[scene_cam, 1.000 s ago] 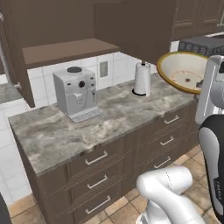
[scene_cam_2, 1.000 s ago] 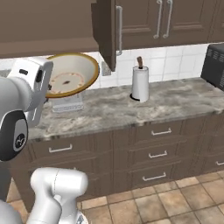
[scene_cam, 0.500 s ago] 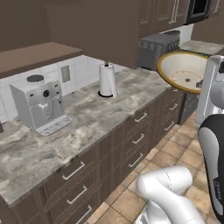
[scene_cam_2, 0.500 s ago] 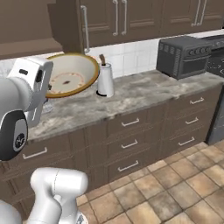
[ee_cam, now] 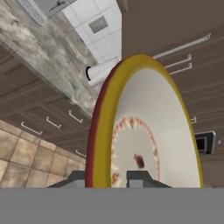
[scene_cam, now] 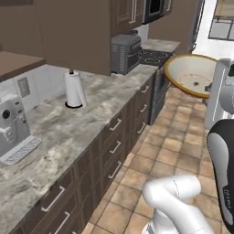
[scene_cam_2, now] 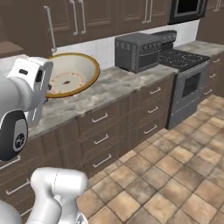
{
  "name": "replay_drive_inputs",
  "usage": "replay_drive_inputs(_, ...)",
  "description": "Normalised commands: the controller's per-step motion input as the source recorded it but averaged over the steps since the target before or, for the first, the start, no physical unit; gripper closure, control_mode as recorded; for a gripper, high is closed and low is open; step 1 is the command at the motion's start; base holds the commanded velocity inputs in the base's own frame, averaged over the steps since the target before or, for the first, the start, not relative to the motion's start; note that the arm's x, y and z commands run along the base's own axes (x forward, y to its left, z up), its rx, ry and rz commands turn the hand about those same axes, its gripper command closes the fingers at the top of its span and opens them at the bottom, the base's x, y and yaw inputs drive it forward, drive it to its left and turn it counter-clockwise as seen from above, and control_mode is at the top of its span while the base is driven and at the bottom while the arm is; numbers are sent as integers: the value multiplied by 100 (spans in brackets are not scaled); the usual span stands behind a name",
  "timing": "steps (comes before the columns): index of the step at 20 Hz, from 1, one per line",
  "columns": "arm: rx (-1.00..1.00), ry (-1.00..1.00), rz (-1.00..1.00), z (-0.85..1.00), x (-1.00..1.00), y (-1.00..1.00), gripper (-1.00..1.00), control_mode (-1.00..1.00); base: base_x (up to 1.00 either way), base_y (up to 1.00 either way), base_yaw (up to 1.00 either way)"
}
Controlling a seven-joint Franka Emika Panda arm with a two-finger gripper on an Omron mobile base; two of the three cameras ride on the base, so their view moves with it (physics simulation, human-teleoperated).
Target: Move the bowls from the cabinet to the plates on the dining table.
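Note:
A shallow tan bowl [scene_cam: 194,75] with a brownish rim is held in the air, tipped on its side, in front of the counter. My gripper [ee_cam: 107,178] is shut on its rim, one finger inside the bowl [ee_cam: 148,131] and one outside. From the right base view the bowl [scene_cam_2: 70,74] hangs just right of my white hand, over the counter's edge. Dark brown wall cabinets [scene_cam_2: 96,19] with long silver bar handles hang above the counter. The plates and the dining table are out of view.
A mottled stone counter [scene_cam: 91,119] over brown drawers carries a coffee machine [scene_cam: 11,132], a paper towel roll [scene_cam: 74,89] and a dark toaster oven [scene_cam_2: 140,50]. A stove [scene_cam_2: 186,70] stands beyond it. Tiled floor [scene_cam_2: 175,175] lies open to the right.
The whole scene has slid left as the base turns along the counter; the toaster oven and stove have come into view. The bowl stays in my grip, unchanged against the arm.

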Motion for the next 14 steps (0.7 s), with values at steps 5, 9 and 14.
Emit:
replay_drive_inputs(5,0,0,0,0,0,0,100,100,0,-11,-45)
replay_drive_inputs(9,0,0,0,0,0,0,100,100,0,-12,-45)
replay_drive_inputs(14,0,0,0,0,0,0,100,100,0,-11,-43)
